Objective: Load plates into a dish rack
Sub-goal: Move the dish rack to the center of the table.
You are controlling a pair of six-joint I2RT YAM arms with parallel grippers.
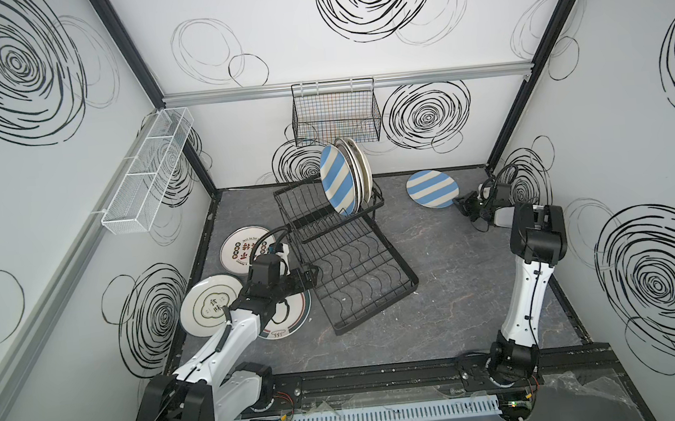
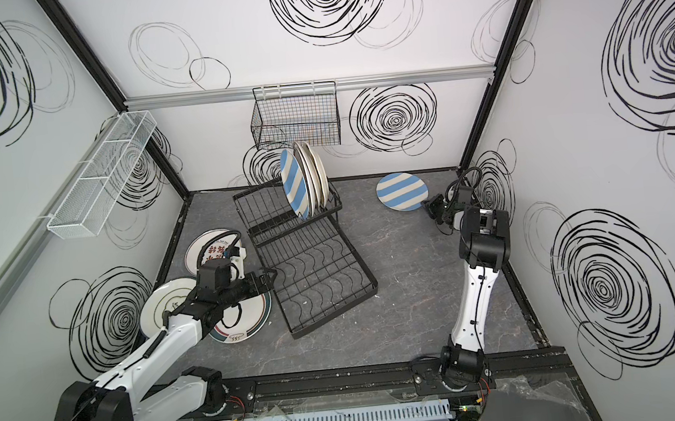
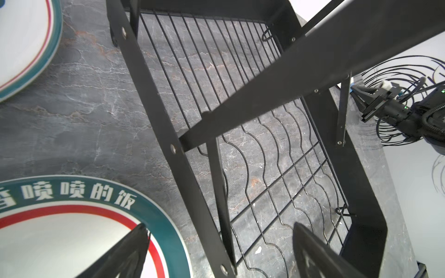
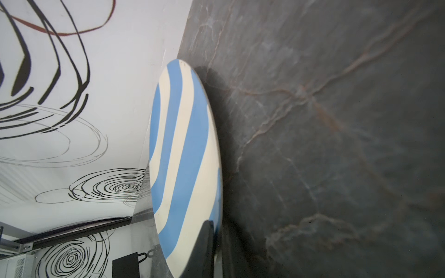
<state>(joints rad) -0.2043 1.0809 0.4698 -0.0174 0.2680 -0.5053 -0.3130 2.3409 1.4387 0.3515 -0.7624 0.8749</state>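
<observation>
done so far: found a racked striped plate [image 1: 339, 180] standing on edge in the upper basket [image 1: 306, 206] of the dish rack [image 1: 377, 307], with a few cream plates [image 1: 362, 172] packed just behind it.
left to do: counted four plates lying flat on the marble tabletop [image 1: 460, 292]; judged the job roughly half finished.
near-left group: saw a red-and-black character plate [image 1: 243, 249], a black-script plate [image 1: 209, 310] and a teal-rimmed plate [image 1: 295, 321] beside the rack, the last partly hidden under the left arm.
plate in hand: flat striped plate [image 1: 432, 188], lay at far right, well apart from the rack.
right gripper [image 1: 462, 202]: reached low and far along the right wall, forearm stretched out; pinched tight on the near-right rim of the flat striped plate.
left gripper [image 1: 312, 274]: hung over the rack's near-left side rail [image 3: 154, 96], fingers [image 3: 130, 250] spread wide, holding nothing; could not tell whether touching the rail.
next, as judged: needed a lift and a tilt onto edge before any slot.
</observation>
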